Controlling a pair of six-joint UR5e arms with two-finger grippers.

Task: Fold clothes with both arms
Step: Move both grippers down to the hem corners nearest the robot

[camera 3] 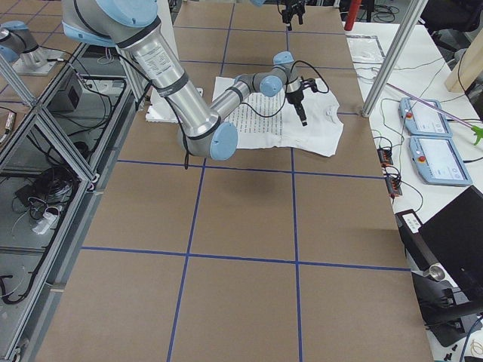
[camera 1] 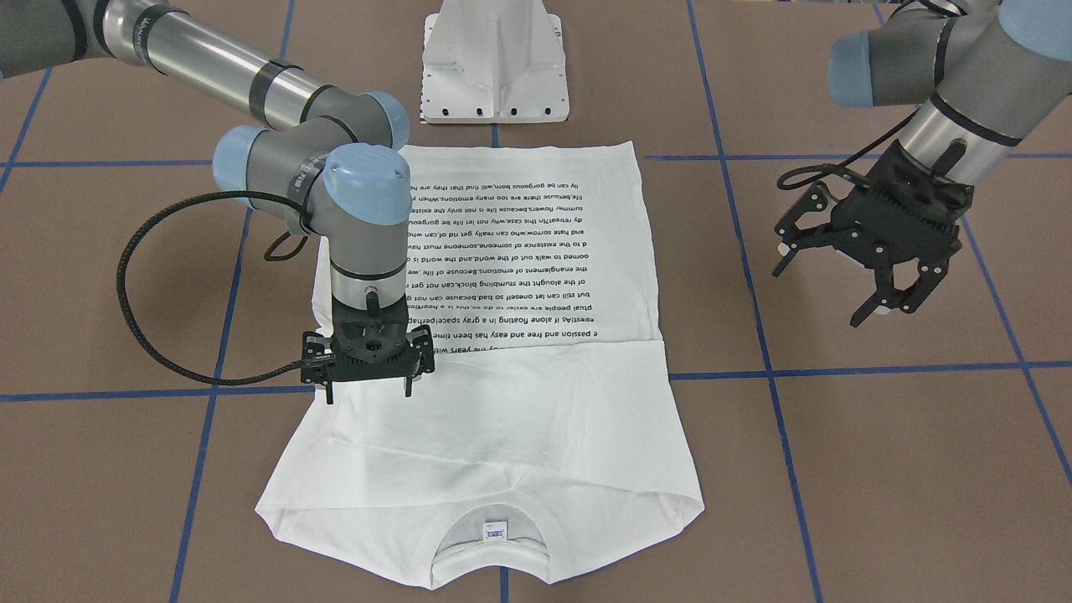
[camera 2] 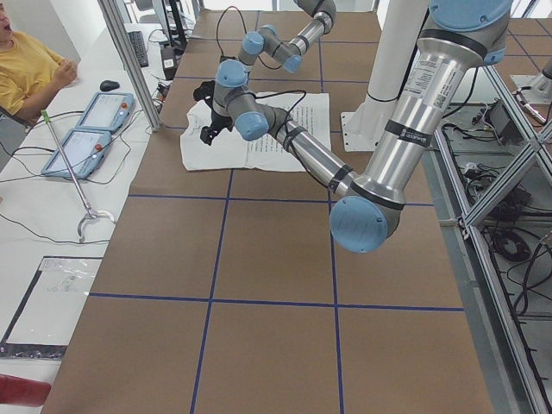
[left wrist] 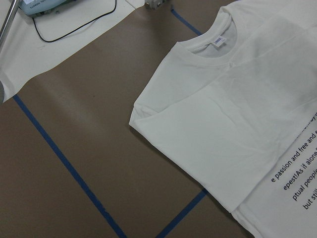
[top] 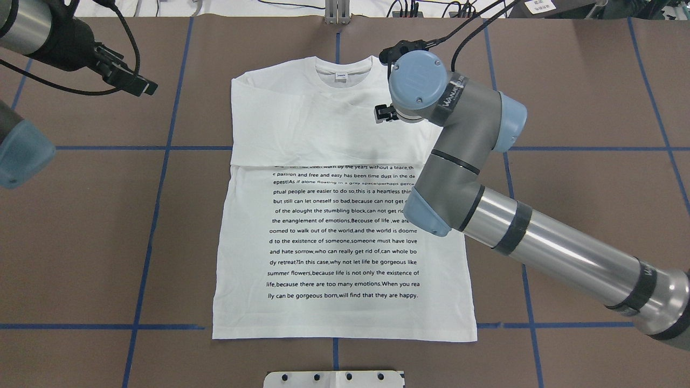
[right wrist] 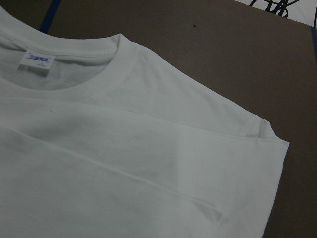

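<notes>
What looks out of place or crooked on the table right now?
Nothing stands out: the white short-sleeved T-shirt lies flat on the brown table, sleeves folded evenly across its chest, no stains or tears.

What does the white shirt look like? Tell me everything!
The white T-shirt lies flat, print up, on the brown table. It looks like soft cotton. Black text lines fill its middle; the sleeves, folded across the chest, cover the top lines. Its ribbed collar, with a small label, points away from the robot. The right gripper hangs over one side.
</notes>
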